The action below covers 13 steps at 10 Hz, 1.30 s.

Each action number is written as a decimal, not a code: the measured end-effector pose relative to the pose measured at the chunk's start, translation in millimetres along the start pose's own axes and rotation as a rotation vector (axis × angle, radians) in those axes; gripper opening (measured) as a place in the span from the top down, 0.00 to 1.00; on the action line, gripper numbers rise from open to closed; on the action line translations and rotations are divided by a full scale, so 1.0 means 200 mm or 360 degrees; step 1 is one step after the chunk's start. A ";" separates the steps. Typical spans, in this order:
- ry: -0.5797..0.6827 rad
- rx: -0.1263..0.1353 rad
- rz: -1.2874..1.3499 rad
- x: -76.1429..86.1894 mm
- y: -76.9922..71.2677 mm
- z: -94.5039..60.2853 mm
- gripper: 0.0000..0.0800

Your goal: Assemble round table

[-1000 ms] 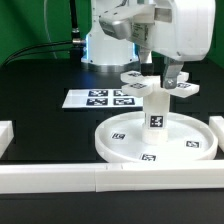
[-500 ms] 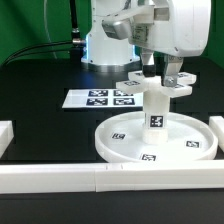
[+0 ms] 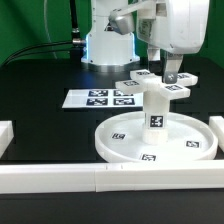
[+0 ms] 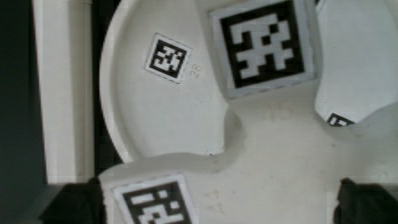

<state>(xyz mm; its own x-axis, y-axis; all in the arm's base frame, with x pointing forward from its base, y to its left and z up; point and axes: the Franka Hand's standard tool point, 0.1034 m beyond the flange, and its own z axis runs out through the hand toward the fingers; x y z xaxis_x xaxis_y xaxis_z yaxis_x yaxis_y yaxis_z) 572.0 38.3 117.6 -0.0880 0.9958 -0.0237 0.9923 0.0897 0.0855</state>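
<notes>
Black tabletop, white rails along the front edge, green backdrop behind.
I count one round disc [image 3: 155, 140] at lower right of the exterior view, one short leg [image 3: 157, 108] upright at its centre, one cross-shaped foot [image 3: 155, 84] on top, one marker board [image 3: 104, 99] left of them. My arm hangs down from the top, gripper [image 3: 161, 76] spread wide around the foot, pinching nothing.

A black tabletop [image 3: 45, 75] under a green backdrop [image 3: 25, 20]; white border rails [image 3: 60, 178] along its near edge.
</notes>
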 end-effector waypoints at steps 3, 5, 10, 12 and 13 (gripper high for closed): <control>0.0002 -0.0001 0.0080 -0.01 0.00 0.00 0.19; 0.0006 -0.0017 0.0385 -0.03 -0.04 0.00 0.19; 0.0019 -0.0002 0.0959 -0.02 -0.07 0.02 0.19; 0.0018 0.0000 0.0941 -0.02 -0.07 0.03 0.19; 0.0021 -0.0003 0.0950 -0.01 -0.08 0.03 0.19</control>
<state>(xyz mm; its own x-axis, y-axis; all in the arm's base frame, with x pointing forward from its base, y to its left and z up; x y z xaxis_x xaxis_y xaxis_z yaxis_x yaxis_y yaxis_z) 557.7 34.4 110.7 0.4836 0.8743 0.0411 0.8705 -0.4854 0.0819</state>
